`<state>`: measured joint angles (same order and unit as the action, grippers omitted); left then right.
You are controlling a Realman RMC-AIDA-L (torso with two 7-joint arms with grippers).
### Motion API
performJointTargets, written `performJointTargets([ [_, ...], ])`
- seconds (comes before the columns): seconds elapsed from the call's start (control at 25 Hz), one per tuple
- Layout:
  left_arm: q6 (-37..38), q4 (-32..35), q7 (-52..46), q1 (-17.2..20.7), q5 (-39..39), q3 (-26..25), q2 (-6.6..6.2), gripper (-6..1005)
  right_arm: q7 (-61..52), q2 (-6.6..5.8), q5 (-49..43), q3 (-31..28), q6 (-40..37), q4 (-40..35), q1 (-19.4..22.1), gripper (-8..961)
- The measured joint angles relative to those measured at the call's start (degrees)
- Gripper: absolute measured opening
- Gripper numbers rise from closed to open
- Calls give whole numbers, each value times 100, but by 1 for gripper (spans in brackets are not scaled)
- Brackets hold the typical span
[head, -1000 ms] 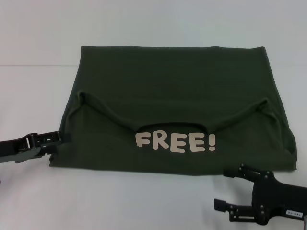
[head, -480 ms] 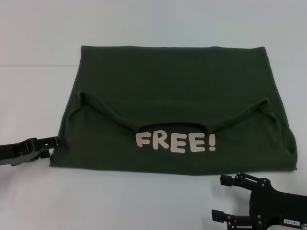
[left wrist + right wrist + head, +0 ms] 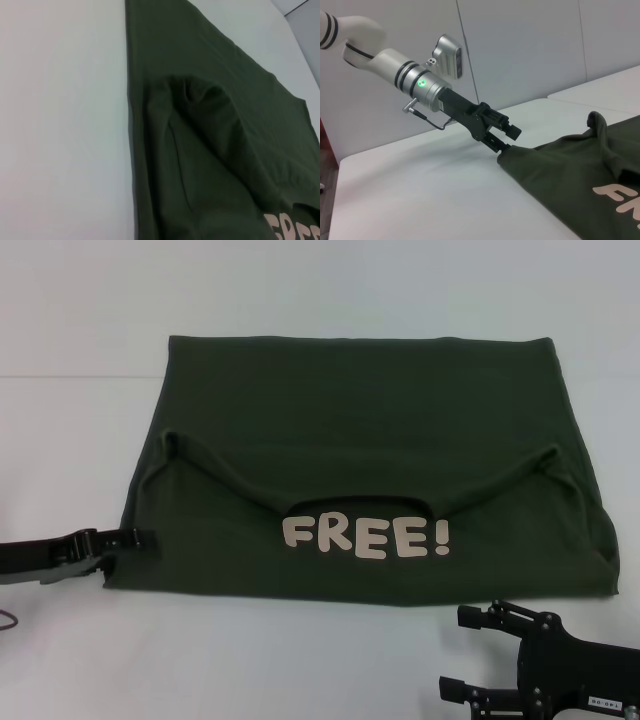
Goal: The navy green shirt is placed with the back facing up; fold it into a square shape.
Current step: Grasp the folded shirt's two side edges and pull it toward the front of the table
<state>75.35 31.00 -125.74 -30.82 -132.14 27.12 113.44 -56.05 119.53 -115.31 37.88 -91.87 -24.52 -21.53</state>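
White tabletop [image 3: 80, 300] fills my view, matte and bare, with pale wall panels [image 3: 530, 45] behind it. On it lies the navy green shirt [image 3: 360, 430], already doubled so the cream lettering [image 3: 365, 537] faces up on its near part. I judge it soft, light and limp cotton: it will sag and drag, so I'd take it at corners and edges. My left gripper [image 3: 125, 540] sits at the near left corner, fingers set apart astride the hem. My right gripper [image 3: 480, 655] hangs off the near right corner, spread wide, holding nothing.
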Motion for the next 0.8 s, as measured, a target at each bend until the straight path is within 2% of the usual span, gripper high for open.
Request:
performJointTargets([
  [0.44, -35, 50, 53, -14, 13, 150, 84, 846, -4, 0, 0, -5, 74, 4, -40, 944],
  [0.64, 8, 64, 132, -85, 3, 195, 80, 834, -13, 0, 1, -42, 78, 9, -43, 945],
  [0.8, -91, 82, 150, -102, -5, 427, 77, 825, -18, 0, 16, -51, 79, 9, -44, 944],
])
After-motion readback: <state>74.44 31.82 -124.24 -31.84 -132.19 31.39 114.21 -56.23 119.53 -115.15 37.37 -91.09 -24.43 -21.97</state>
